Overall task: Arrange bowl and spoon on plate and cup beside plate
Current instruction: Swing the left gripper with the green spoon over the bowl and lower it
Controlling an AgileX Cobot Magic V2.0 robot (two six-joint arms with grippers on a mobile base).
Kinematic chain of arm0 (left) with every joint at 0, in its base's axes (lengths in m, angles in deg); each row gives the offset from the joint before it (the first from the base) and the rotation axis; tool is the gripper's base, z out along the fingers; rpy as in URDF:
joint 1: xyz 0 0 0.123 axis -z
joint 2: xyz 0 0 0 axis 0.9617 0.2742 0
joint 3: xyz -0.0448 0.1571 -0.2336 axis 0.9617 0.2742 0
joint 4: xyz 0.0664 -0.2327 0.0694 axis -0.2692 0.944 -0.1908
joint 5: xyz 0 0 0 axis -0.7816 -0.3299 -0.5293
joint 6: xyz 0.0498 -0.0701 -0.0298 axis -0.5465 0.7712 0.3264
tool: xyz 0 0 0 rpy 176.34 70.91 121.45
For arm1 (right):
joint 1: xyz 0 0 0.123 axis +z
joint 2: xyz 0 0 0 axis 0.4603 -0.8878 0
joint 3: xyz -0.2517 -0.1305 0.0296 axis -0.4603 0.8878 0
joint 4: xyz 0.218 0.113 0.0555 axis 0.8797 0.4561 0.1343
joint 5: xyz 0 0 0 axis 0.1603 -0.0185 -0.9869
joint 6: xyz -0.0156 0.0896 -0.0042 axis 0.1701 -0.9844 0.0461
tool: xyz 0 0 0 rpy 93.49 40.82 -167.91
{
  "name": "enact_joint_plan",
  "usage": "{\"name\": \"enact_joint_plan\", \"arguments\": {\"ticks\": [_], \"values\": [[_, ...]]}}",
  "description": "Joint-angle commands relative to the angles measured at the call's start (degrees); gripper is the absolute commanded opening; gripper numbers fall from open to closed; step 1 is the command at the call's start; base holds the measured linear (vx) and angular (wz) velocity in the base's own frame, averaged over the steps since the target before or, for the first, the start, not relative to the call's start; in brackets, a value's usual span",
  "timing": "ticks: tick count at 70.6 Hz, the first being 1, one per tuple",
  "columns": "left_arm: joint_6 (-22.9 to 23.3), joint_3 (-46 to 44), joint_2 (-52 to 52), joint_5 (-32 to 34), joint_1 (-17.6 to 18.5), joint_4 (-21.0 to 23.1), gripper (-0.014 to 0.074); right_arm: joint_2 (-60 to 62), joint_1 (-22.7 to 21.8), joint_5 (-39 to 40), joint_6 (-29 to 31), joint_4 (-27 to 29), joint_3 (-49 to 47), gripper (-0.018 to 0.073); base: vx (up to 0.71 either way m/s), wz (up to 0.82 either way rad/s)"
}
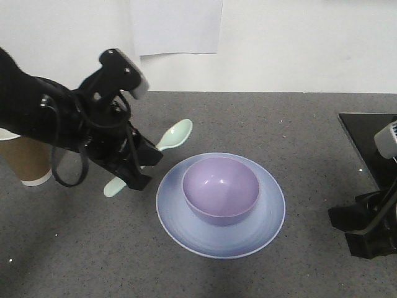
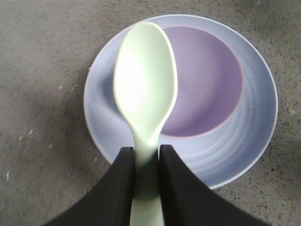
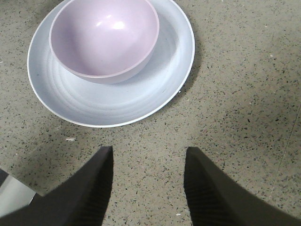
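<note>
The lavender bowl (image 1: 221, 188) sits inside the pale blue plate (image 1: 186, 223) at the table's middle. My left gripper (image 1: 144, 166) is shut on the handle of the mint-green spoon (image 1: 175, 136), held in the air just left of the plate. In the left wrist view the spoon (image 2: 146, 84) hangs over the plate (image 2: 254, 136) and the bowl (image 2: 207, 84), pinched in the left gripper (image 2: 146, 153). The brown paper cup (image 1: 28, 162) stands at the far left, partly behind the left arm. My right gripper (image 3: 148, 155) is open over bare table, short of the plate (image 3: 113, 101) and bowl (image 3: 103, 37).
A black pad (image 1: 369, 133) lies at the table's right edge under the right arm (image 1: 372, 223). A white wall with a taped sheet of paper (image 1: 177, 25) closes off the back. Grey speckled tabletop (image 1: 298, 124) surrounds the plate.
</note>
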Motion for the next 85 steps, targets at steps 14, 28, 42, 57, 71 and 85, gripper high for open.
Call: {"name": "enact_joint_plan", "arguments": {"ticks": [14,28,42,57,71,85], "values": [[0.24,-8.97,6.37,2.09,9.36,-8.68,0.0104,0.49,-0.07,2.79,0.28,0.46,-1.48,0.0342,0.0,0.0],[0.48,-12.52,10.96,2.5,14.01,-16.74,0.0108,0.49,-0.07,2.79,0.28,0.46,-1.48,0.0342,0.0,0.0],[0.48,-13.07,14.14,5.75,16.5,-23.62,0.0111,0.49,-0.07,2.79,0.28,0.46,-1.48,0.0342,0.0,0.0],[2.12,-13.07,15.54,6.27,16.93,-30.02,0.0111,0.49,-0.07,2.79,0.28,0.46,-1.48,0.0342,0.0,0.0],[3.52,-13.07,15.67,6.41,16.93,-32.91,0.0111,0.49,-0.07,2.79,0.28,0.46,-1.48,0.0342,0.0,0.0],[3.52,-13.07,15.67,5.06,16.93,-31.69,0.0111,0.49,-0.07,2.79,0.28,0.46,-1.48,0.0342,0.0,0.0]]}}
